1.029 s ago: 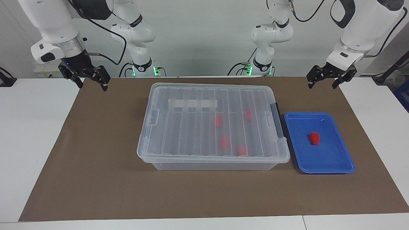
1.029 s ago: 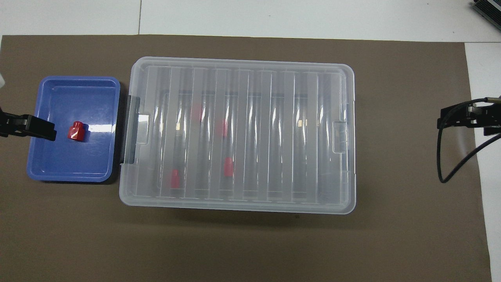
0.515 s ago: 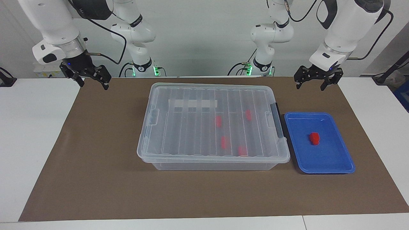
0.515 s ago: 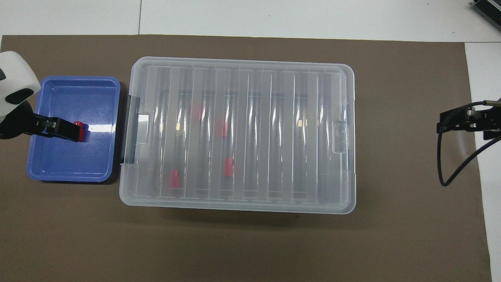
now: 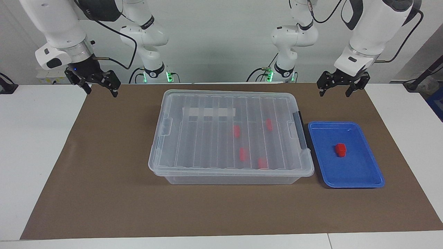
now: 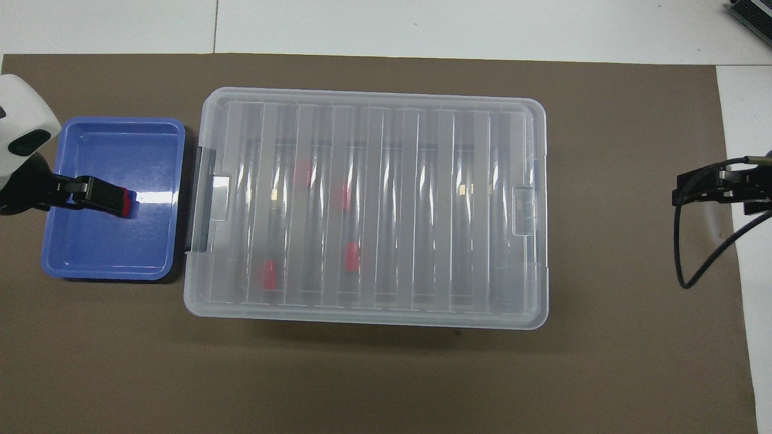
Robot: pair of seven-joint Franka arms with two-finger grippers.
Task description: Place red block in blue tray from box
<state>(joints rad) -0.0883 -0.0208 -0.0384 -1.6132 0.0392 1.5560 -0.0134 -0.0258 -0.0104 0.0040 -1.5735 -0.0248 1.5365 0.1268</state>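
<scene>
A: We see a white bench (image 5: 41,145) under a brown mat (image 5: 104,193), with a pale wall at the robots' edge. The box (image 5: 228,135) sits mid-mat with its lid on. The blue tray (image 5: 360,174) lies just beside the box's latch end, toward the left arm's end of the bench.

B: And the red block (image 5: 340,149) we care about already lies in that tray, apart from its rim.

A: Yes. The left hand (image 5: 340,87) hangs in the air over the red block in the tray, its fingers spread and holding nothing. The right hand (image 5: 99,85) waits by the mat's edge at the right arm's end, also spread and empty.

B: So we judge the step to be reaching for the red block in the tray. We do it well by lining the left hand up with the block first, so nothing nudges the tray.

A: Counting: one box, one tray, two hands, and five red blocks, one in the tray and four showing through the lid (image 5: 236,131) (image 5: 269,124) (image 5: 243,154) (image 5: 262,163).
</scene>
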